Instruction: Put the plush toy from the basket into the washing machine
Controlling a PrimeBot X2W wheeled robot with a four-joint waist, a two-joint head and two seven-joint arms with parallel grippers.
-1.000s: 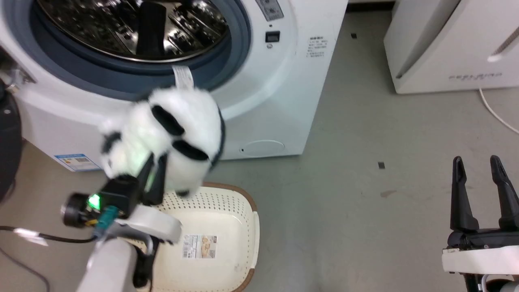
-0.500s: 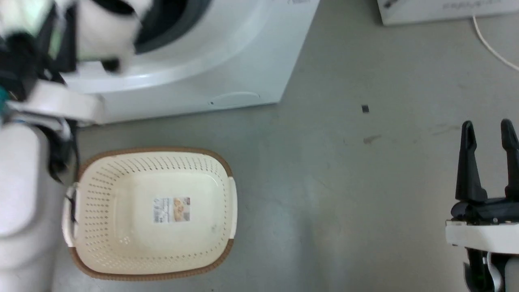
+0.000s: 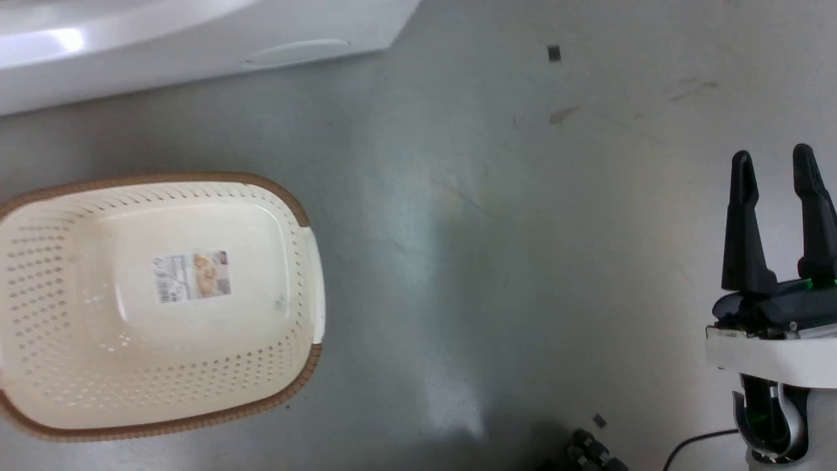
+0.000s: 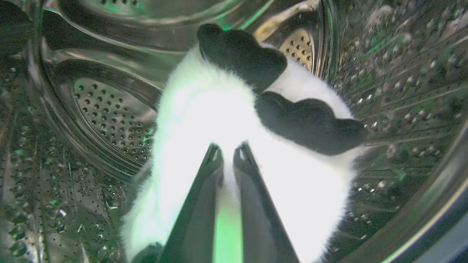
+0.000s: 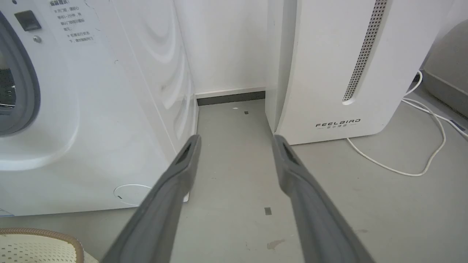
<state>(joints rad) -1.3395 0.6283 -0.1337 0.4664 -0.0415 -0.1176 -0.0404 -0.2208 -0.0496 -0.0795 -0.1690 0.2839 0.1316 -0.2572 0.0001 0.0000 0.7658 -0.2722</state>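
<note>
Now the left end effector (image 4: 227, 149) is clamping the fluffy black-and-white panda plush toy (image 4: 201, 117) inside the perforated steel washing-machine drum (image 4: 109, 120) — previously outside — release pending; right end effector (image 3: 773, 154) is idling, fingers apart.

grey floor (image 3: 458, 229), basket (image 3: 39, 405), washing machine (image 3: 196, 52)

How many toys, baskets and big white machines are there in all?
plush toy: 1
basket: 1
white machines: 2, the washing machine and the FEELBIRD appliance
Total: 4
</note>
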